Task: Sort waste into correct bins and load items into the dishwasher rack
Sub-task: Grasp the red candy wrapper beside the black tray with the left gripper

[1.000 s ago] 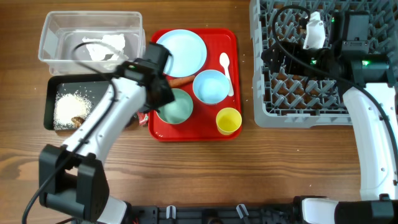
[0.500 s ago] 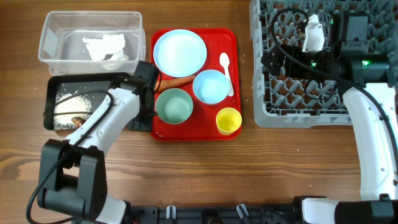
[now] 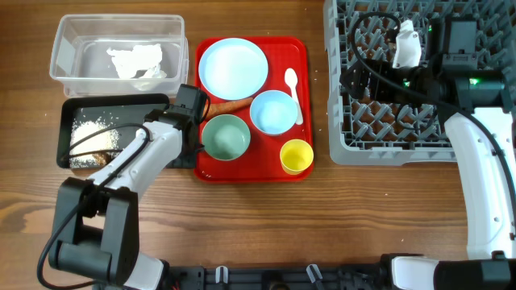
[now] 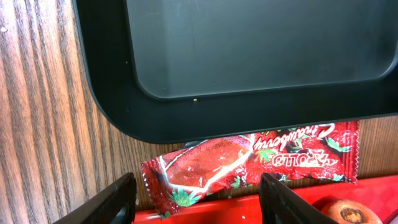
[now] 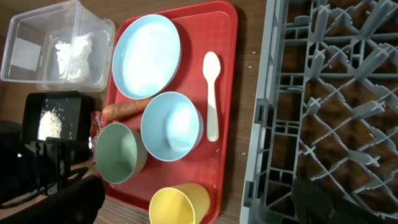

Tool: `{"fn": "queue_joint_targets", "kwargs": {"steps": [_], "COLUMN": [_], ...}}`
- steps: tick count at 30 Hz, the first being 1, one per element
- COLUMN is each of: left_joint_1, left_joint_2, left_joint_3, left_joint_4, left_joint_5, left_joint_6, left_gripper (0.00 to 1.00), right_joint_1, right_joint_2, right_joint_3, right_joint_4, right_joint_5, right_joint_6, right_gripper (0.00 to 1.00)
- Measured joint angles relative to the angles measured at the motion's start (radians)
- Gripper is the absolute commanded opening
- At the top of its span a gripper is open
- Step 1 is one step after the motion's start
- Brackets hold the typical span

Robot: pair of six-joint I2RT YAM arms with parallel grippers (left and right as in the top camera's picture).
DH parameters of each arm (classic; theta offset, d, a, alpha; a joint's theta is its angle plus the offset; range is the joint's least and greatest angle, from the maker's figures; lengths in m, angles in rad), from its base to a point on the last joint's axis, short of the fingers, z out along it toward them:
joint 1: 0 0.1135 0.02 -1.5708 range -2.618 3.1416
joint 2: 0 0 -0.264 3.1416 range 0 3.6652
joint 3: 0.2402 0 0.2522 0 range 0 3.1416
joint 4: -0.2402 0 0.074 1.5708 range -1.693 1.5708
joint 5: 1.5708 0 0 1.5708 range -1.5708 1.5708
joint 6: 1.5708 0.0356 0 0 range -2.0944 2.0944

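My left gripper is open and low over the red shiny wrapper, which lies on the wood between the black tray and the red serving tray's edge. In the overhead view this gripper hides the wrapper. The carrot, plate, two bowls, yellow cup and white spoon are on the red tray. Rice and a brown lump lie in the black tray. The napkin is in the clear tub. My right gripper is open and empty over the grey rack.
The black tray's rim sits right beside the wrapper on one side and the red tray's edge on the other. The right arm's cables hang over the rack's left part. Bare wooden table lies in front of the trays.
My left gripper has moved left from above the greenish bowl and come down to the gap between the black tray and the red tray. The right arm has not moved.
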Motion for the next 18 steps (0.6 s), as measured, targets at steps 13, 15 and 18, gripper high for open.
{"fn": "queue_joint_targets", "kwargs": {"steps": [13, 15, 18], "left_joint_1": [0.0, 0.0, 0.0], "left_joint_2": [0.093, 0.093, 0.093], "left_joint_3": [0.0, 0.0, 0.0], "left_joint_4": [0.04, 0.04, 0.04], "left_joint_5": [0.013, 0.013, 0.016], "left_joint_6": [0.015, 0.017, 0.018], "left_gripper": [0.37, 0.3, 0.09], "right_joint_1": [0.0, 0.0, 0.0], "right_joint_2": [0.0, 0.0, 0.0], "right_joint_3": [0.0, 0.0, 0.0], "right_joint_4": [0.0, 0.0, -0.001], "right_joint_5": [0.0, 0.0, 0.0], "right_joint_6": [0.0, 0.0, 0.0], "right_gripper": [1.0, 1.0, 1.0]}}
